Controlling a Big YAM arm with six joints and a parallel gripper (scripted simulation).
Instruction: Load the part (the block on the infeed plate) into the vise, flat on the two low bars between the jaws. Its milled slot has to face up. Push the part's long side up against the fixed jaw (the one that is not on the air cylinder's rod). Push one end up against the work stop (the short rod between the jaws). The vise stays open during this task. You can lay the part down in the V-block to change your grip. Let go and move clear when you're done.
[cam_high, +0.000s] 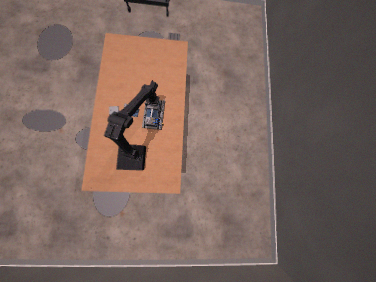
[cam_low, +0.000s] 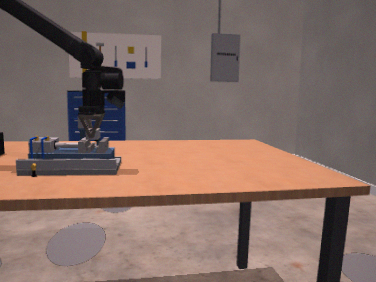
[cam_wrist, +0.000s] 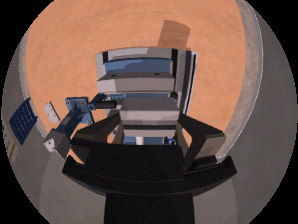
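- Gripper: fingers closed on the block, apparently across its ends.
- Location: block held over the vise, near the fixed jaw; seating unconfirmed.
- Handling: judged stiff, fairly heavy for its size and not fragile; smooth faces could slip or pivot.
- Hold: keep the grip level and central on the ends; fingertips must clear the work stop.
- Slot: orientation cannot be told; verify before release.
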